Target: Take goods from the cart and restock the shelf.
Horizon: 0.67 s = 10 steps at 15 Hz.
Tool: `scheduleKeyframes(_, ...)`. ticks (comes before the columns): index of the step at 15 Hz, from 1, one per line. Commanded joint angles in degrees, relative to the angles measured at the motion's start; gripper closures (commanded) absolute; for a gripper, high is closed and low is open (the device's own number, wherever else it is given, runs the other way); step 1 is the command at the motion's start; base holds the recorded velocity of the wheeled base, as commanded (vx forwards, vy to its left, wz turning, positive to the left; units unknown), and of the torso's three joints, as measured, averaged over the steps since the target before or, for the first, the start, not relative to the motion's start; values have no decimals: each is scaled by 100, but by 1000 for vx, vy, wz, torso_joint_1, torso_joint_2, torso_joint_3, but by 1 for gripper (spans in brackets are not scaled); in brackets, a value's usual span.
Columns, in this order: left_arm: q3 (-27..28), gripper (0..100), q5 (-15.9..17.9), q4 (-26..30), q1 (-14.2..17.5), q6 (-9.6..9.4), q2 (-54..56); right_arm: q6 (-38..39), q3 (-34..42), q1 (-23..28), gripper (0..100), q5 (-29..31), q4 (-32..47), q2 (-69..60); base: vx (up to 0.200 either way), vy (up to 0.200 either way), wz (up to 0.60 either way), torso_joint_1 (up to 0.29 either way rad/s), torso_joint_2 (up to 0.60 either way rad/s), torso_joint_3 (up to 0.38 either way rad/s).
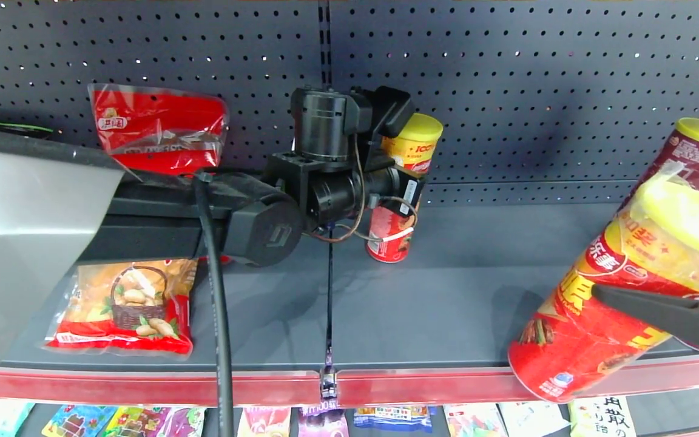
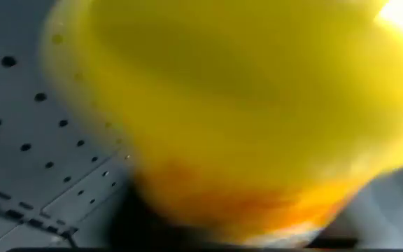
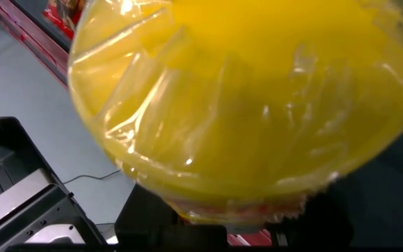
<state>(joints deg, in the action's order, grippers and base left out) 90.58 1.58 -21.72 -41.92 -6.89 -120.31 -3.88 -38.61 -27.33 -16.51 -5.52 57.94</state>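
Left gripper [image 1: 401, 182] clamped around a yellow-lidded red can [image 1: 391, 237], upright at the back of the shelf [image 1: 446, 291] by the pegboard [image 1: 507, 91]. Right gripper [image 1: 641, 303] grips a larger yellow-lidded can [image 1: 574, 328], tilted over the shelf's front edge.

Chinese characters stand on the tilted red can [image 1: 559, 346], the red bag [image 1: 158, 124] and a lower-shelf packet [image 1: 601, 416].

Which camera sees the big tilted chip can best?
The head view: the tilted chip can shows almost whole, with its red label and yellow top. The right wrist view shows its plastic-wrapped lid close up. The left wrist view shows a different can, blurred.
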Motion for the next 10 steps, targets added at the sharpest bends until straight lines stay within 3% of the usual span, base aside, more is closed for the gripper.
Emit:
scheduleKeyframes(1,-5,100,26,1,9,12,16,1,38,0,100,-2,-28,7,0,0,0,0,0,0)
scheduleKeyframes(6,-93,100,1107,10,141,12,306,10,38,0,100,-2,-19,-2,0,0,0,0,0,0)
scheduleKeyframes(8,-251,100,2153,19,176,-14,623,10,29,79,100,-11,-28,-2,0,0,0,0,0,0)
scheduleKeyframes(10,-611,100,2645,19,237,-58,842,19,-15,123,100,-28,-28,7,0,0,0,0,0,0)
